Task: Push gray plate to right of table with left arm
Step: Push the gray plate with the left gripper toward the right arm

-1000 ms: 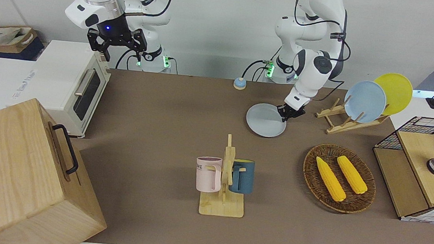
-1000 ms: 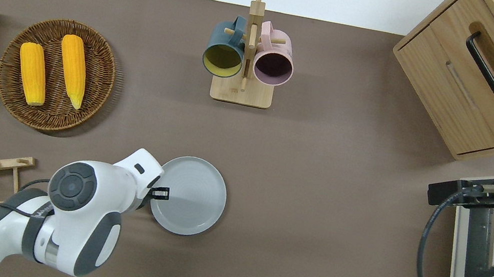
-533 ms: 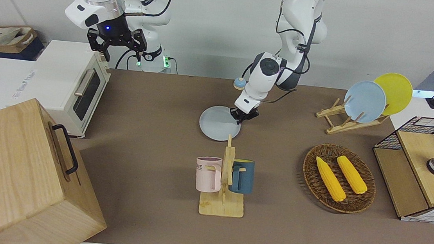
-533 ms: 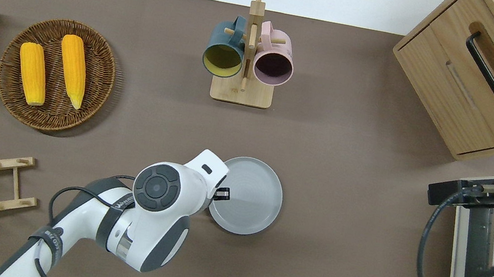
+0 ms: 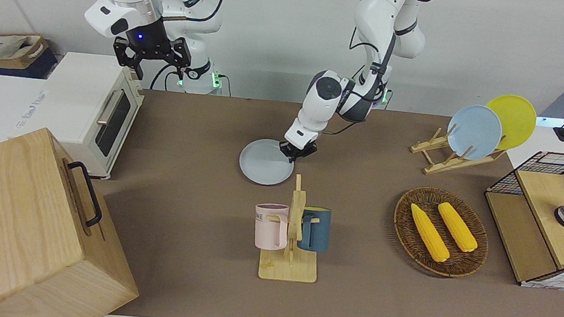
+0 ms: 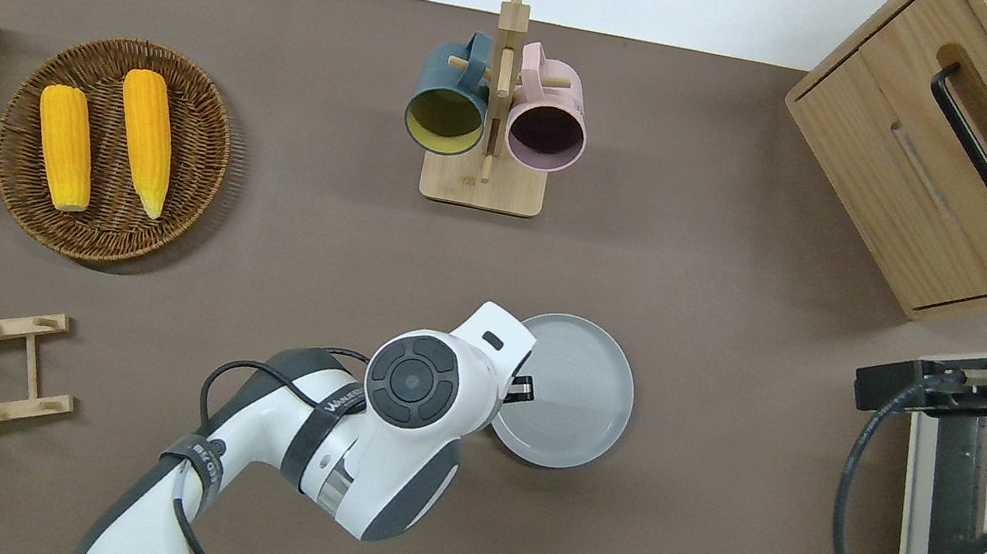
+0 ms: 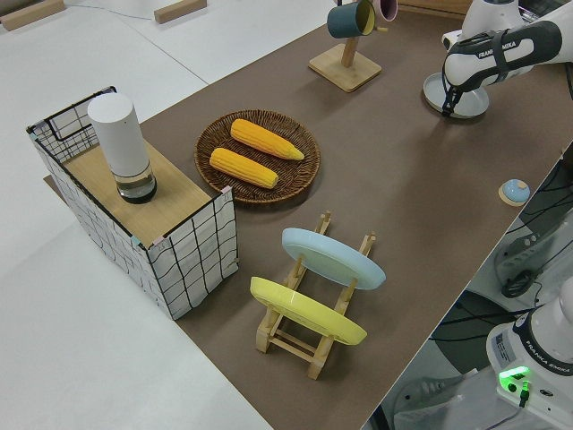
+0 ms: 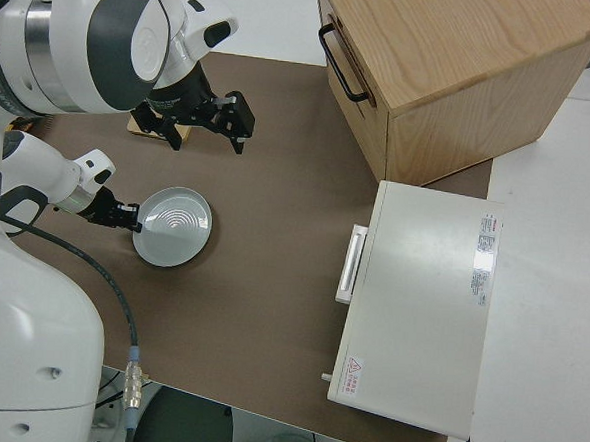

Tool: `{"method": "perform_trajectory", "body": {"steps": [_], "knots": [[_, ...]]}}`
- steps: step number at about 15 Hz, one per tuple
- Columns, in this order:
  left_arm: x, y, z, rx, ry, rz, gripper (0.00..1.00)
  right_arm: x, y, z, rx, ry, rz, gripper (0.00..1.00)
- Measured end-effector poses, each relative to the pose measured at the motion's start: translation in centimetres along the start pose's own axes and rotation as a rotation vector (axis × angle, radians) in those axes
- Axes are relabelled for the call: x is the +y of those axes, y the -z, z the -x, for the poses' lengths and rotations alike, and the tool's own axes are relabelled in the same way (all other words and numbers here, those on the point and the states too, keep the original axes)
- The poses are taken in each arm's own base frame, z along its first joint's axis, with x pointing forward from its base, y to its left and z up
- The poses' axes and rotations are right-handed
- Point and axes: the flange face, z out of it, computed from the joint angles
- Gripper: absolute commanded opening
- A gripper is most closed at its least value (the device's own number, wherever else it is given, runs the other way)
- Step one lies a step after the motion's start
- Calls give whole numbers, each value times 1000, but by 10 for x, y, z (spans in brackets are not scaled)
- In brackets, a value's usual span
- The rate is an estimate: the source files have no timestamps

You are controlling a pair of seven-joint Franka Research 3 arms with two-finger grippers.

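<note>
Front view: the left pincer [image 5: 298, 152] sits low against the gray plate [image 5: 265, 168], at its rim toward the left arm's end, suited to shoving it; its fingers are shut.

Overhead view: the plate lies mid-surface [image 6: 719, 378], nearer the robots than the mug rack [image 6: 491, 129]. The right arm is parked.

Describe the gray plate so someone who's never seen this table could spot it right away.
On the brown table, find the wooden mug rack holding two mugs. The gray plate lies flat nearer the robots, with the left gripper at its rim. The light-blue plate and yellow plate stand in a rack instead.
</note>
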Motion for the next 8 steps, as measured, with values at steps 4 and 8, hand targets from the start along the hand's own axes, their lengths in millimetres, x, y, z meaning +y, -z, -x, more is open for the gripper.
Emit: {"method": "perform_trajectory", "body": {"steps": [4,8], "knots": [[19,-5,6,-2,11,10,0,0,0,0,0,0,0,983],[20,-5,6,-2,12,11,0,0,0,0,0,0,0,983]]}}
